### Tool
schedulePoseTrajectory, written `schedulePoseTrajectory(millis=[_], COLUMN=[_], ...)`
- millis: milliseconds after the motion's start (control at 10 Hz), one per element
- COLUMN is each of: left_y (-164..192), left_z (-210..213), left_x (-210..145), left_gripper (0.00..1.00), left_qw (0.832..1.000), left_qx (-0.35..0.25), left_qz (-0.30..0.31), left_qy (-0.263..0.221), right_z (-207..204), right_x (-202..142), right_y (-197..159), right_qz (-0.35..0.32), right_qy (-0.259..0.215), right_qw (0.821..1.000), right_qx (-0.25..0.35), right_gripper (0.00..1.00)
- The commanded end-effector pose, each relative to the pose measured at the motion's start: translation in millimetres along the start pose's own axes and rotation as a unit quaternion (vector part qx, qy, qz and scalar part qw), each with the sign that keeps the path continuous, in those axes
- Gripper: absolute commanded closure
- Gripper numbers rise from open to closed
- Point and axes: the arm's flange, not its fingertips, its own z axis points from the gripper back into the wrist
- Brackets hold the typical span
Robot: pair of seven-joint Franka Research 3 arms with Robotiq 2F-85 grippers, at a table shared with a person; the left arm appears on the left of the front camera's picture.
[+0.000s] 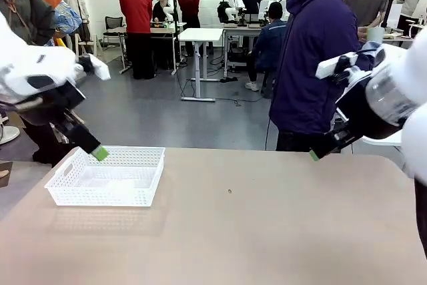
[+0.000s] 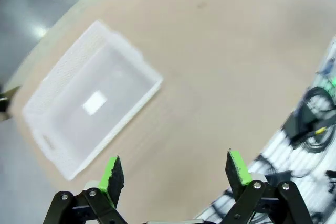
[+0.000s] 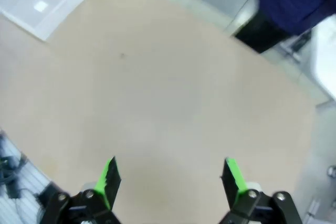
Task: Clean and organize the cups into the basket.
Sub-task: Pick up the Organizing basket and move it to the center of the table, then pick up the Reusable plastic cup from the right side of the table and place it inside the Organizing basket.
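Note:
The white lattice basket [image 1: 100,195] sits empty on the left part of the tan table [image 1: 253,231]. My left gripper [image 1: 100,153] hangs open high above the table, nothing between its green pads. Seen from the left wrist, the left gripper [image 2: 176,171] stands wide open high over the table, with the basket [image 2: 105,85] up and to the left. My right gripper [image 1: 313,155] hovers open high over the right part of the table. The right wrist view has the right gripper [image 3: 170,178] open above bare tabletop, the basket [image 3: 44,1] far off. A pale mint cup [image 1: 375,33] shows behind my right arm.
A person in a dark purple hoodie [image 1: 313,65] stands at the far side of the table, right of centre. A small dark speck [image 1: 229,191] marks the tabletop. Other people and desks stand farther back in the room.

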Motion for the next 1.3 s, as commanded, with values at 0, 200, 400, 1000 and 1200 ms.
schedulePoseTrajectory(millis=[0, 200, 400, 1000, 1200], left_y=[52, 103, 151, 221, 230], left_z=[21, 20, 22, 92, 108], left_x=[-7, -25, -60, -186, -209], left_gripper=[0.0, 0.0, 0.0, 0.0, 0.0], left_qw=[0.949, 0.874, 0.86, 0.83, 0.822], left_qx=[-0.266, -0.388, -0.359, -0.319, -0.311], left_qz=[0.157, 0.274, 0.35, 0.431, 0.446], left_qy=[-0.065, -0.102, -0.097, -0.154, -0.167], right_z=[8, 12, 11, 56, 73], right_x=[-17, -47, -91, -214, -225], right_y=[-51, -122, -186, -280, -285], right_qz=[-0.181, -0.302, -0.387, -0.492, -0.502], right_qy=[-0.043, -0.106, -0.154, -0.185, -0.179], right_qw=[0.936, 0.823, 0.77, 0.706, 0.715], right_qx=[0.299, 0.469, 0.483, 0.475, 0.454], right_gripper=[0.0, 0.0, 0.0, 0.0, 0.0])
